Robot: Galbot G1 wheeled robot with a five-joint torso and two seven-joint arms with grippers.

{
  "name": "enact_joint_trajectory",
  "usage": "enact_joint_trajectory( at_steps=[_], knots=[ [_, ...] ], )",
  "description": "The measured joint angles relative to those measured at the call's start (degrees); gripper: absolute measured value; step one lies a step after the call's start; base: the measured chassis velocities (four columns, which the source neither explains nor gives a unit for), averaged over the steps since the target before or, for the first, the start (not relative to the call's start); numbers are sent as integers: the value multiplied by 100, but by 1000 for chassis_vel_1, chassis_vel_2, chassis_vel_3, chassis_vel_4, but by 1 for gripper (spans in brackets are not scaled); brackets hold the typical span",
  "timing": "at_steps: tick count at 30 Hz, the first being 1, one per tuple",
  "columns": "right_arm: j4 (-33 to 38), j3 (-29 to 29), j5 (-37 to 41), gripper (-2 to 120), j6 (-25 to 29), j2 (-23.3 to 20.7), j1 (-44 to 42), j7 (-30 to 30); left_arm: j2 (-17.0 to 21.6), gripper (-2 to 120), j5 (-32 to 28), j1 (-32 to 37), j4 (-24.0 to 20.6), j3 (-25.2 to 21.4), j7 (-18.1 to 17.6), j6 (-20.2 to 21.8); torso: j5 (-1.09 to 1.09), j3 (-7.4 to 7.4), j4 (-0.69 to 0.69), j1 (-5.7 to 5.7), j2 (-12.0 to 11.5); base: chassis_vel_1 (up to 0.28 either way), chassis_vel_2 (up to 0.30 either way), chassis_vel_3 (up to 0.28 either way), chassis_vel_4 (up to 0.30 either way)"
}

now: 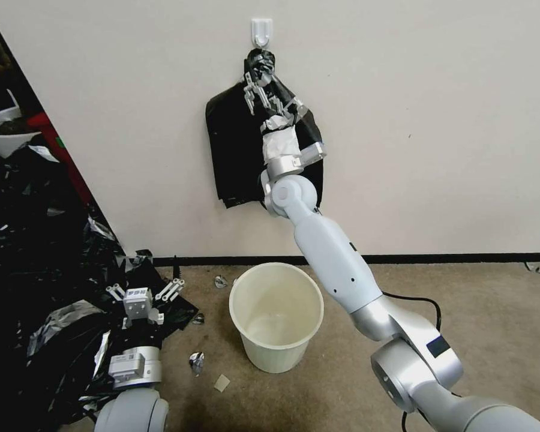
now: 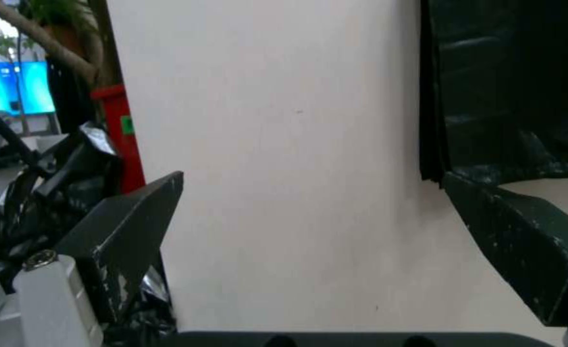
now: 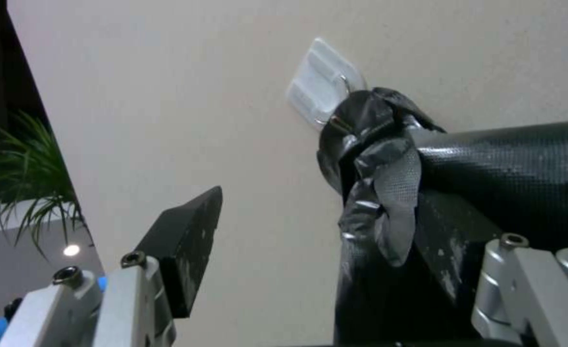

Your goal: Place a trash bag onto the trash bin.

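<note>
The cream-white trash bin [image 1: 276, 315] stands upright and open on the carpet near the wall. Above it a thick black bundle [image 1: 240, 150] hangs by its gathered neck [image 3: 374, 164] from a white wall hook [image 1: 262, 30]. My right gripper [image 1: 270, 96] is raised to that neck and stands open. One of its fingers [image 3: 187, 236] is in free air and the other lies against the bundle [image 3: 489, 159]. The trash bag on the hook is in view. My left gripper [image 1: 143, 293] hangs low to the left of the bin, open and holding nothing.
A large heap of black plastic scraps [image 1: 42, 270] covers the floor at the left. A white bowl-shaped vessel [image 1: 3, 129] sits behind it. Small foil scraps [image 1: 196, 362] lie beside the bin. A black cable [image 1: 426, 300] runs behind my right arm.
</note>
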Motion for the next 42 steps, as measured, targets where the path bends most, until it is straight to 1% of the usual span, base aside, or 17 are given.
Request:
enact_joint_trajectory(
  at_steps=[5,8,9,11,13,14,17,18,19,22,23,24,26,27,28,33,42],
  knots=[
    [-55,6,29,72,-10,2,12,15,3,100,2,-9,13,4,-11,0,0,0,0,0,0,0,0,0,0],
    [-116,13,56,67,-17,2,80,15,13,100,10,-26,49,8,-23,0,0,0,0,0,0,0,0,0,0],
    [-116,13,56,67,-17,2,80,15,13,100,10,-26,49,8,-23,0,0,0,0,0,0,0,0,0,0],
    [-140,12,58,62,-18,2,112,14,23,100,12,-28,51,9,-25,-1,0,0,0,0,0,0,0,0,0],
    [-155,12,60,51,-19,2,139,15,38,100,12,-38,53,9,-30,-1,0,0,0,0,0,0,0,0,0],
    [-155,12,60,51,-19,2,139,15,38,100,12,-38,53,9,-30,-1,0,0,0,0,0,0,0,0,0],
    [-166,12,60,41,-21,2,141,15,49,100,13,-51,53,17,-39,-1,0,0,0,0,0,0,0,0,0],
    [-174,13,60,33,-21,2,141,16,54,100,13,-55,54,28,-42,-2,0,0,0,0,0,0,0,0,0],
    [-174,13,60,33,-21,2,141,16,54,100,13,-55,54,28,-42,-2,0,0,0,0,0,0,0,0,0],
    [-192,26,60,23,-21,1,141,14,66,100,14,-59,69,44,-45,-2,0,0,0,0,0,0,0,0,0],
    [-203,38,60,16,-21,-1,141,11,70,100,16,-61,80,58,-46,-2,0,0,0,0,0,0,0,0,0],
    [-203,38,60,16,-21,-1,141,11,70,100,16,-61,80,58,-46,-2,0,0,0,0,0,0,0,0,0],
    [-210,60,61,5,-21,-3,141,3,72,100,19,-70,93,80,-50,-2,0,0,0,0,0,0,0,0,0],
    [-210,60,61,5,-21,-3,141,3,72,100,19,-70,93,80,-50,-2,0,0,0,0,0,0,0,0,0],
    [-210,65,61,2,-19,-3,141,-3,73,100,20,-72,94,85,-51,-1,0,0,0,0,0,0,0,0,0],
    [-139,92,60,0,0,-3,96,-61,78,100,23,-78,117,99,-63,-11,0,0,0,0,0,0,0,0,0],
    [373,76,33,0,20,-100,-336,-299,65,100,27,-74,183,104,-83,-83,0,0,0,0,0,0,0,0,0]
  ],
)
